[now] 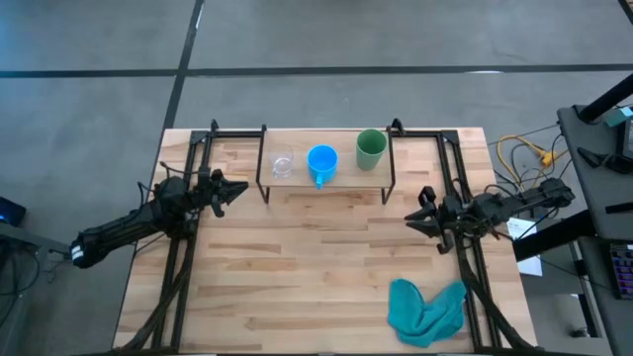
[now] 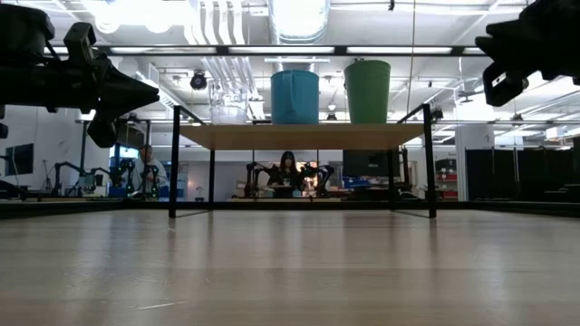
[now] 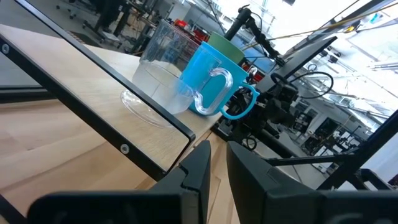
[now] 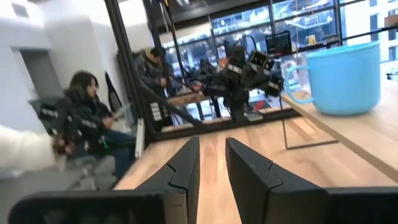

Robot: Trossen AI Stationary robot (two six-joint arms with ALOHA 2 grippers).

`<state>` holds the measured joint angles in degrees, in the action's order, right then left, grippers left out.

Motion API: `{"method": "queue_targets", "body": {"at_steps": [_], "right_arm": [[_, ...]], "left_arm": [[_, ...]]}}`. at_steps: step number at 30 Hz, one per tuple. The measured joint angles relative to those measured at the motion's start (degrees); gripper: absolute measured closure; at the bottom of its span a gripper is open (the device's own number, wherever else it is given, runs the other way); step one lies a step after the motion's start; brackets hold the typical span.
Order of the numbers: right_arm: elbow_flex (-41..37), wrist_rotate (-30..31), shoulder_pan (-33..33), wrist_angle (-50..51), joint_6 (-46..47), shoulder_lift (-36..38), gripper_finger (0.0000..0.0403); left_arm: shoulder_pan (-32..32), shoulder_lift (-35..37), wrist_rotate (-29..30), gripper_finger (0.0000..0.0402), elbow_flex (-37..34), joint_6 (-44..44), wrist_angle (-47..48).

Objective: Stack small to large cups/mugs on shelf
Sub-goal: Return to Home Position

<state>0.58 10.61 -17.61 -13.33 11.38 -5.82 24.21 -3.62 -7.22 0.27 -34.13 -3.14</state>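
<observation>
Three vessels stand upright in a row on the shelf (image 1: 346, 178), a light wooden board on thin black legs at the table's far side. From left to right they are the clear glass cup (image 1: 282, 164), the blue mug (image 1: 322, 161) with its handle toward the near side, and the green cup (image 1: 371, 148). In the low view the glass cup (image 2: 228, 101), blue mug (image 2: 295, 96) and green cup (image 2: 367, 91) stand side by side, none inside another. My left gripper (image 1: 243, 187) hovers shut just left of the shelf. My right gripper (image 1: 408, 218) hovers slightly open to the right of the shelf and nearer than it.
A crumpled teal cloth (image 1: 427, 309) lies near the table's near right corner. Black frame rails (image 1: 183, 247) run along the table's left and right sides. Bare tabletop (image 1: 316, 267) spreads between the arms. People sit in the room beyond the table (image 4: 87, 118).
</observation>
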Motion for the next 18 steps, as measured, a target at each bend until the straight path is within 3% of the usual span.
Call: {"method": "queue_targets", "body": {"at_steps": [18], "right_arm": [[0.00, -0.03, 0.00, 11.48, -1.19, 0.00, 0.0330]], "left_arm": [[0.02, 0.02, -0.02, 0.0362, -0.02, 0.02, 0.00]]}}
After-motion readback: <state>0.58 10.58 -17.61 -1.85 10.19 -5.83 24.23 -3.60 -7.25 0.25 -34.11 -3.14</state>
